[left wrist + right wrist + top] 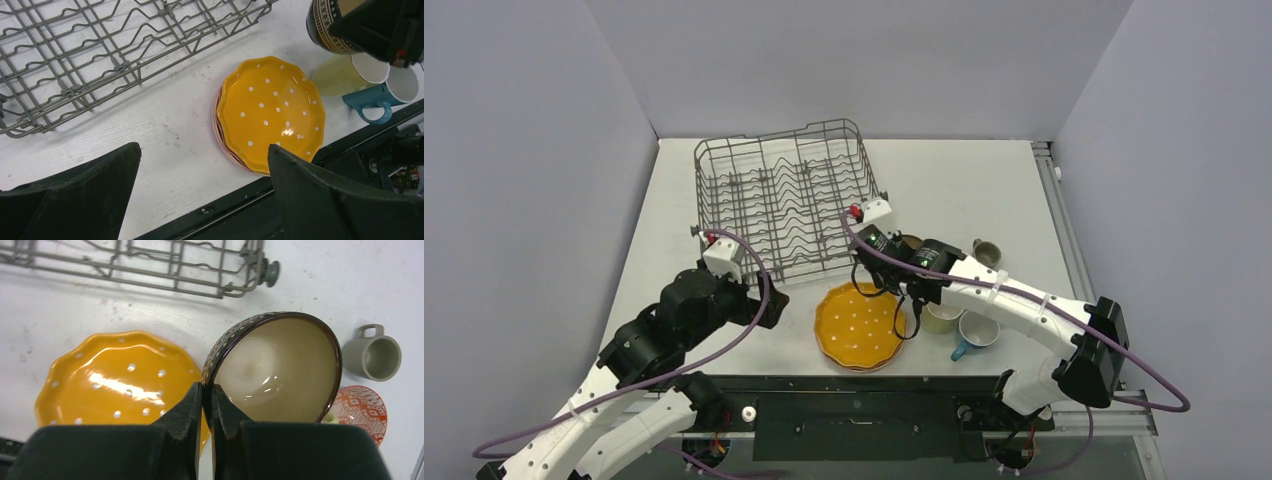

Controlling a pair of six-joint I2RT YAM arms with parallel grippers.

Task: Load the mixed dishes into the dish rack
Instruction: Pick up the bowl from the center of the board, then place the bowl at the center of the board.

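My right gripper [206, 390] is shut on the rim of the dark brown bowl [280, 367], whose inside is cream, and holds it tilted above the table near the rack's front right corner. It also shows in the top view [896, 255]. The orange dotted plate [861, 325] tops a stack with pink plates under it [270, 110]. The grey wire dish rack [784, 195] holds no dishes. My left gripper [202, 148] is open and empty, left of the plates. The pale-yellow mug [942, 318], blue mug [977, 333] and grey mug [375, 356] stand at the right.
A red-and-white patterned dish [361, 410] lies under the held bowl, beside the grey mug. The table's black front rail [350, 150] runs right in front of the plate stack. A rack wheel [271, 271] sticks out at its corner.
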